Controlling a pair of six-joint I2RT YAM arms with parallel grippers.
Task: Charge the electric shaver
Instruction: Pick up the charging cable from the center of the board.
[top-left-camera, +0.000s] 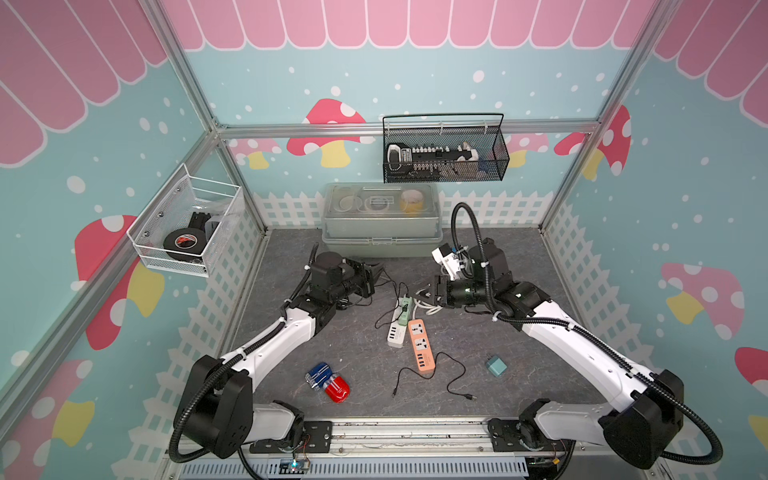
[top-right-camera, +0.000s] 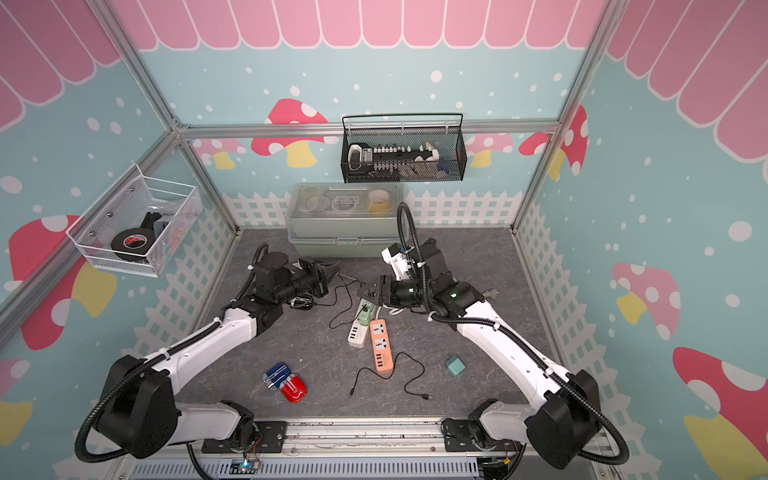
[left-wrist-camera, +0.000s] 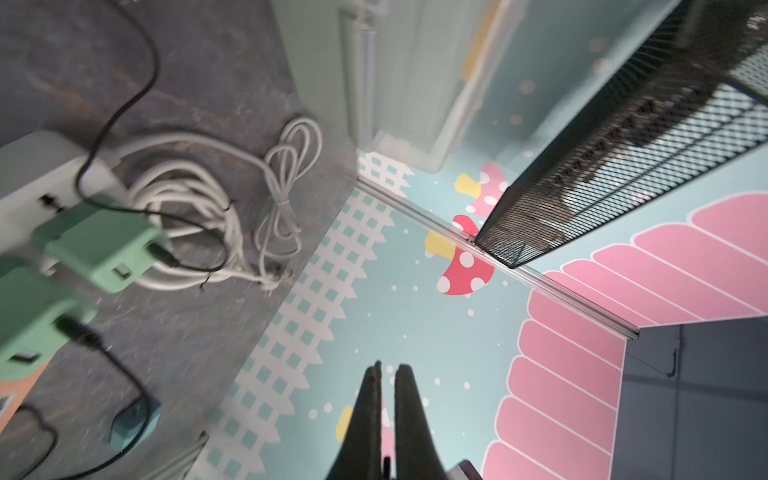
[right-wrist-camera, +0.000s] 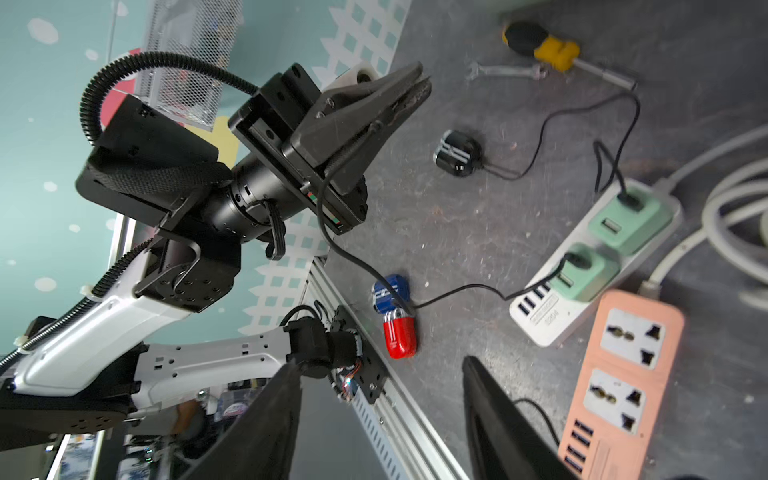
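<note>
I see a dark grey, blotchy floor (top-left-camera: 340, 345). The walls (top-left-camera: 415, 83) are light blue with white dots, red mushrooms and pink scallops. The white strip (top-left-camera: 395, 337) has green plugs (right-wrist-camera: 627, 224). Beside it is the orange strip (top-left-camera: 420, 347). The shaver (right-wrist-camera: 457, 153) is black with silver stripes. I also see a red case (top-left-camera: 337, 387), a blue case (top-left-camera: 318, 372) and a teal cube (top-left-camera: 496, 366).
</note>
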